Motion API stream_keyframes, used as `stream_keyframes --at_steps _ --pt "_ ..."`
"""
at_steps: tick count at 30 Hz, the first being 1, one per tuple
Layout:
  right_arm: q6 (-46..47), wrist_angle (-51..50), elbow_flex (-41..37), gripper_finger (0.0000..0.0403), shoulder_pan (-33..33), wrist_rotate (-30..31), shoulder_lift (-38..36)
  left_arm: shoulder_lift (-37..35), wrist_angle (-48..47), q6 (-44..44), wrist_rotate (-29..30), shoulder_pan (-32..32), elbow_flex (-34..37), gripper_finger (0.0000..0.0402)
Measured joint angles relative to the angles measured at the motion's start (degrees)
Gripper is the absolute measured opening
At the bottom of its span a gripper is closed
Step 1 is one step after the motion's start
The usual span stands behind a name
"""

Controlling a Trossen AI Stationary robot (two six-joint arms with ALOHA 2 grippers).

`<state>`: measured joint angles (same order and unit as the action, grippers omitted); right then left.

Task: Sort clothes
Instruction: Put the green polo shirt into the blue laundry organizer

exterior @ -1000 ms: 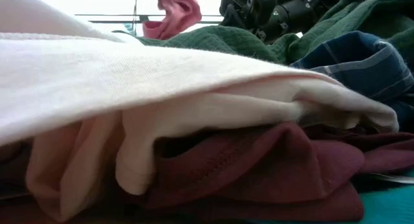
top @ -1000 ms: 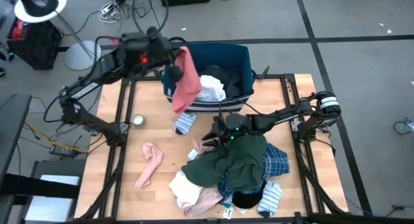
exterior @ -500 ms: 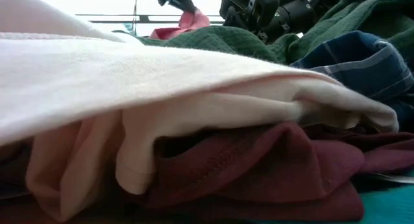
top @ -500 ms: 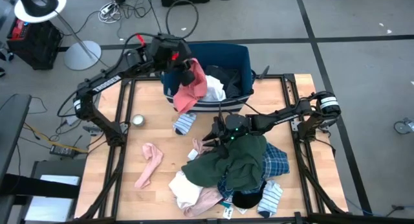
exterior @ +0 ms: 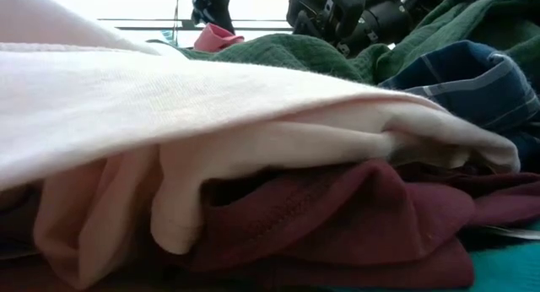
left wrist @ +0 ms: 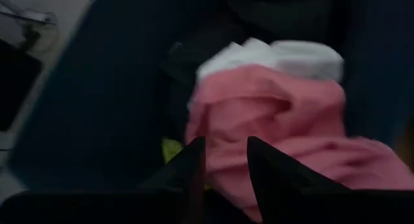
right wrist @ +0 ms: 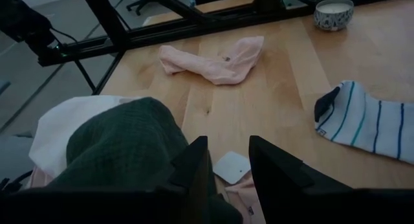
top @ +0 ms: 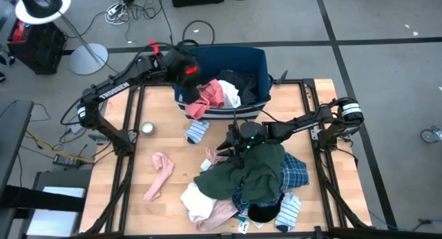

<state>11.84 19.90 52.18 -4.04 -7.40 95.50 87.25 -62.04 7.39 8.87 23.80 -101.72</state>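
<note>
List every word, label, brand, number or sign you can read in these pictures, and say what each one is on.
No text can be read for certain.
White lettering on the left arm's dark link: too small to read.
Small white square tag on the wooden table: blank or too blurred to tell.
Small tag at the front edge of the clothes heap: too small to read.
Dark blue plastic bin, pink garment, striped sock: no markings visible.

Bench (top: pixel 166 201) is pale wood with a smooth matt finish and a dark metal frame (top: pixel 123 156). Clothes (top: pixel 252 180) are soft matt cloth, the green one coarse-woven. Bin (top: pixel 235 58) looks like smooth plastic.
</note>
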Motion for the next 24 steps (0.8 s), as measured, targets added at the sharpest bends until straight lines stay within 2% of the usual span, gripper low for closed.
stream_keyframes --at_steps 7,15,24 --pt "0.0 -1.31 0.0 0.0116 0.01 -0.17 0.0 -8.67 8.09 -0.83 -0.58 -3.81 10.18 0.012" --pt "-0.02 -1.79 0.0 0.0116 0.07 -0.2 0.0 -24.86 12.39 -7.74 -0.27 -11.77 24.68 0.012" --pt "-0.82 -1.9 0.0 0.0116 0.19 -0.04 0.0 -41.85 17.49 -20.3 9.09 -25.16 44.22 0.012"
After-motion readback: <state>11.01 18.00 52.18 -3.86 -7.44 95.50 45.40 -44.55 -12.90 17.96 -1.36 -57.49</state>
